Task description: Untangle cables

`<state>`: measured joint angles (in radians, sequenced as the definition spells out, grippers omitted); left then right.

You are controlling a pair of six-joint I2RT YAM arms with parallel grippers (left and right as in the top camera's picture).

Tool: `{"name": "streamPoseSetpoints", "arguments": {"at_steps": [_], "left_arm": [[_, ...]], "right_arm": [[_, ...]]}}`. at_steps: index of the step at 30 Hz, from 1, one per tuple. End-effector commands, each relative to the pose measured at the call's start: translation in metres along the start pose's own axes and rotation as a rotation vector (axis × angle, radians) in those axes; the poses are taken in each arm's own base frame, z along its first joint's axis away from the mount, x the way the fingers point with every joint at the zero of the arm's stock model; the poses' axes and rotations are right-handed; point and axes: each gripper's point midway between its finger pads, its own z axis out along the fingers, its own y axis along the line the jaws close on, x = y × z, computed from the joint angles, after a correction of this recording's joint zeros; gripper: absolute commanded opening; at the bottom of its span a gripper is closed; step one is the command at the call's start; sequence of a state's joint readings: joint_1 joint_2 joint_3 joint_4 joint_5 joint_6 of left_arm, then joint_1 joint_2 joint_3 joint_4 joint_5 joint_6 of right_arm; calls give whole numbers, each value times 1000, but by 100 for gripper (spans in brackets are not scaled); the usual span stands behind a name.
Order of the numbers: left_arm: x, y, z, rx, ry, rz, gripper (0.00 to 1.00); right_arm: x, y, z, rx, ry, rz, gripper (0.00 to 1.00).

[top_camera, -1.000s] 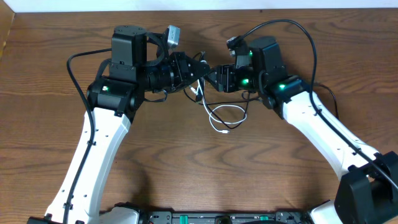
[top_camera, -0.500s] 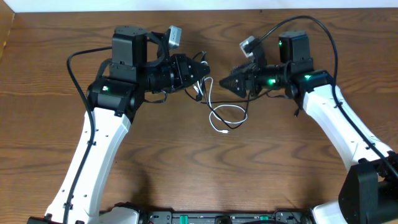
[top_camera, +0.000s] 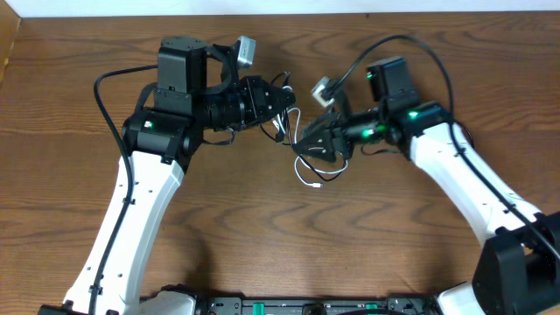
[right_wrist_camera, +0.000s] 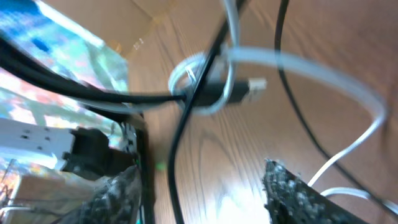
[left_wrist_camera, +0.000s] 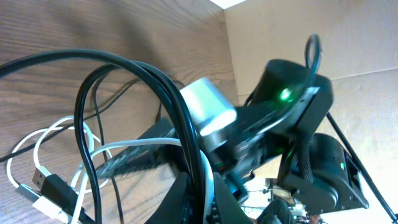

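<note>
Table (top_camera: 262,245) was dark brown wood grain, with a pale strip (top_camera: 105,7) along its far edge in the overhead view. The left wrist view showed tan cardboard (left_wrist_camera: 348,37) standing beyond the table. Left arm (top_camera: 131,219), white with black joints, reached in from the lower left. Left gripper (top_camera: 285,96) was clenched on the cables: in its wrist view the black cable (left_wrist_camera: 106,55) and a white strand ran down together into the closed fingers. Cables sat mid-table between the two grippers, lifted at the left gripper and dropping to the wood. White cable (top_camera: 315,183) lay looped on the table with a plug end flat on the surface, black cable crossing it. Right gripper (top_camera: 306,144) was high over that loop, fingers (right_wrist_camera: 115,193) spread apart, released, gripping nothing; a black strand passed loosely between them. Right arm (top_camera: 472,184) came in from the right, green light (top_camera: 411,112) lit.
</note>
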<state>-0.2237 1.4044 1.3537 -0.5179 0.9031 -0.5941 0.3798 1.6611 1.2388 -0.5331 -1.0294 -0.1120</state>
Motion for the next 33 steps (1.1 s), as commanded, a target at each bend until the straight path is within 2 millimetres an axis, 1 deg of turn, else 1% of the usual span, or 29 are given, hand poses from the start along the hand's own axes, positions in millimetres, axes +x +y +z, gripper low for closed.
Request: {"name": "streamPoseSetpoints", "arguments": {"at_steps": [1, 2, 4, 5, 6, 7, 9, 10, 11, 13, 15, 16, 17, 18, 19, 20, 22, 24, 26, 27, 31, 33], "left_arm": [[-7, 1, -5, 0, -22, 15, 8], [-8, 2, -6, -2, -26, 12, 7], [-10, 4, -8, -3, -32, 8, 8], [-12, 5, -9, -4, -36, 6, 7], [-13, 6, -10, -7, -40, 5, 8], [-14, 7, -11, -10, -46, 4, 8], [-19, 12, -15, -26, -63, 26, 8], [-20, 16, -17, -39, -71, 41, 8], [-23, 22, -19, -65, -82, 55, 8], [-26, 44, -25, -171, -111, 61, 7], [-29, 77, -36, -342, -149, 28, 8], [-30, 96, -45, -445, -175, 3, 8], [-31, 115, -56, -563, -205, -17, 8], [-31, 128, -66, -655, -228, -28, 8], [-31, 139, -74, -728, -245, -36, 7], [-30, 145, -81, -778, -254, -41, 8], [-28, 150, -85, -814, -254, -48, 8], [-26, 151, -86, -820, -247, -53, 12], [-25, 152, -86, -822, -242, -55, 13], [-24, 153, -86, -824, -239, -58, 17], [-19, 154, -87, -832, -222, -67, 39], [-16, 155, -87, -840, -201, -49, 45]], "right_arm": [[16, -12, 23, 66, 79, -4, 56], [18, -10, 30, 56, 91, -8, 54], [21, -11, 37, 58, 103, -15, 45], [21, -16, 38, 87, 106, -5, 33], [22, -23, 37, 130, 107, 26, 13], [21, -33, 34, 187, 103, 66, 1], [18, -52, 22, 305, 78, 144, 1], [14, -57, 14, 343, 59, 160, 1], [9, -60, 4, 370, 33, 168, 1], [-6, -60, -22, 413, -40, 185, 1], [-24, -59, -59, 478, -144, 216, 1], [-31, -57, -78, 510, -192, 230, 1], [-37, -56, -103, 556, -254, 258, 1], [-40, -55, -124, 604, -307, 298, 1], [-41, -55, -141, 646, -352, 337, 1], [-40, -54, -163, 699, -410, 391, 1], [-38, -47, -190, 757, -482, 444, 1], [-37, -38, -204, 789, -515, 438, 1], [-34, -33, -210, 813, -523, 438, 1], [-33, -31, -211, 815, -523, 439, 1], [-26, -30, -209, 816, -503, 459, 1], [-25, -31, -208, 817, -496, 465, 1]]}}
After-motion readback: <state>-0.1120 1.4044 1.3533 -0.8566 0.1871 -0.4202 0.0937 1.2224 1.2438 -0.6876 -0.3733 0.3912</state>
